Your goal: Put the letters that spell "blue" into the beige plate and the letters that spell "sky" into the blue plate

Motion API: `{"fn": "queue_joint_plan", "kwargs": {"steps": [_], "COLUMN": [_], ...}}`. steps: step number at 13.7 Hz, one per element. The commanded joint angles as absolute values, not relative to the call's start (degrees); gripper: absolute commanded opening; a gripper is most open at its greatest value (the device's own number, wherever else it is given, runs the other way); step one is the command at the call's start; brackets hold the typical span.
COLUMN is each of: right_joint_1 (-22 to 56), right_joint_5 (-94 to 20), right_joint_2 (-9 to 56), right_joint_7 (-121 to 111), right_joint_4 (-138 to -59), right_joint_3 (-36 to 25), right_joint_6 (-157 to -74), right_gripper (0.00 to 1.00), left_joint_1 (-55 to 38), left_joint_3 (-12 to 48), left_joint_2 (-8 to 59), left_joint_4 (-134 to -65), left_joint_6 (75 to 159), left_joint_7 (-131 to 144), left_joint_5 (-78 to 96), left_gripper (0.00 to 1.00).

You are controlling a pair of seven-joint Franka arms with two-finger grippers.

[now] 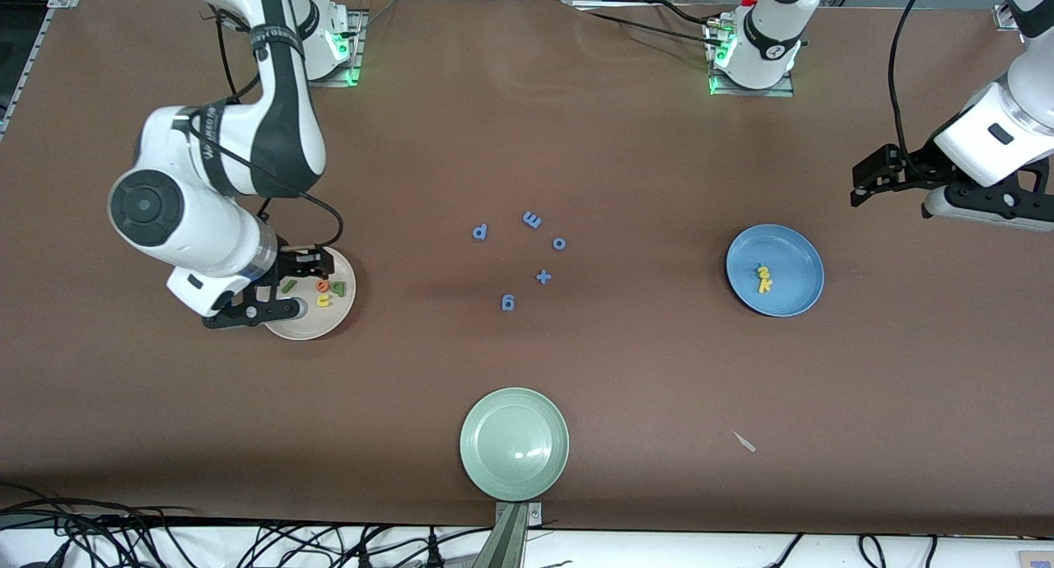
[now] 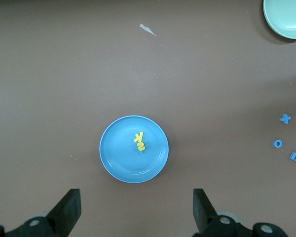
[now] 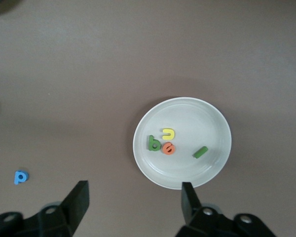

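Right tool [image 3: 133, 197], fingers apart and empty, hangs over the round cream-beige plate [image 1: 339, 309] holding four small foam letters [image 3: 164, 143]; the round blue plate [image 2: 113, 158], toward the left arm's end, holds yellow letters [image 2: 139, 141]; left tool [image 2: 137, 210] waits, fingers apart.

Both arms [image 1: 247, 132] are glossy white with black joint bands and a round dark cap on the big joint — black cables run along them, strapped by a lettered band. White bases [image 1: 762, 41] sit on metal plates, lit green, each with a red knob. Black camera brackets sit at the wrists — the fingers [image 2: 69, 207] are flat black wedges on bolted mounts.
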State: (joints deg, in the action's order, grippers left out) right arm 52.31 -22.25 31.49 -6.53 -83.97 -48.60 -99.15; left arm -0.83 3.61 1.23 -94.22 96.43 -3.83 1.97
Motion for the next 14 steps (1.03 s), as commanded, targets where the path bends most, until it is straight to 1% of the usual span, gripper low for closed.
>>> {"fn": "queue_joint_plan", "kwargs": {"steps": [1, 2, 3, 4, 5, 6, 8, 9, 12, 13, 14], "right_joint_1": [52.1, 51.7, 48.0, 42.5, 37.3, 32.7, 21.9, 17.4, 10.0, 9.1, 9.0], "right_joint_5": [-21.7, -21.6, -21.4, -18.4, -12.5, -7.1, -4.7, -4.4, -0.4, 0.1, 0.1], "right_joint_2": [31.8, 31.6, 30.1, 27.3, 24.6, 20.4, 17.0, 14.9, 6.4, 4.3, 3.6], "right_joint_7": [-5.8, -5.6, -4.9, -4.5, -3.8, -2.2, -1.4, -1.5, -1.1, -1.0, -1.1], "right_joint_4": [-79.2, -78.8, -78.6, -77.7, -77.2, -77.6, -78.2, -79.4, -87.9, -90.2, -90.4], "right_joint_3": [-49.4, -48.9, -46.7, -39.7, -32.5, -25.4, -14.6, -10.8, -2.1, -0.8, -0.7], "right_joint_6": [-95.5, -95.5, -94.8, -93.6, -93.2, -93.1, -90.5, -90.2, -90.5, -90.6, -90.3], "right_gripper": [1.0, 1.0, 1.0, 1.0, 1.0, 1.0, 1.0, 1.0, 1.0, 1.0, 1.0], "left_joint_1": [-1.0, -1.0, -1.0, -1.0, -1.0, -1.0, -1.0, -1.0, -0.9, -0.9, -0.9], "left_joint_3": [4.9, 5.1, 5.4, 5.7, 6.2, 6.2, 6.3, 6.5, 6.5, 6.5, 6.5], "left_joint_2": [1.4, 1.4, 1.4, 1.4, 1.4, 1.4, 1.4, 1.4, 1.4, 1.4, 1.4], "left_joint_4": [-93.3, -93.2, -93.1, -93.1, -93.1, -93.1, -93.1, -93.1, -93.1, -93.1, -93.1], "left_joint_6": [95.7, 95.8, 95.8, 95.8, 95.8, 95.7, 95.7, 95.7, 95.8, 95.8, 95.7], "left_joint_7": [-1.4, -1.1, -1.1, -0.8, -0.3, 0.1, 0.1, 0.2, 0.2, 0.2, 0.2], "left_joint_5": [0.1, -0.6, -1.2, -1.3, -1.4, -1.4, -1.4, -1.4, -1.4, -1.4, -1.4], "left_gripper": [1.0, 1.0, 1.0, 1.0, 1.0, 1.0, 1.0, 1.0, 1.0, 1.0, 1.0]}}
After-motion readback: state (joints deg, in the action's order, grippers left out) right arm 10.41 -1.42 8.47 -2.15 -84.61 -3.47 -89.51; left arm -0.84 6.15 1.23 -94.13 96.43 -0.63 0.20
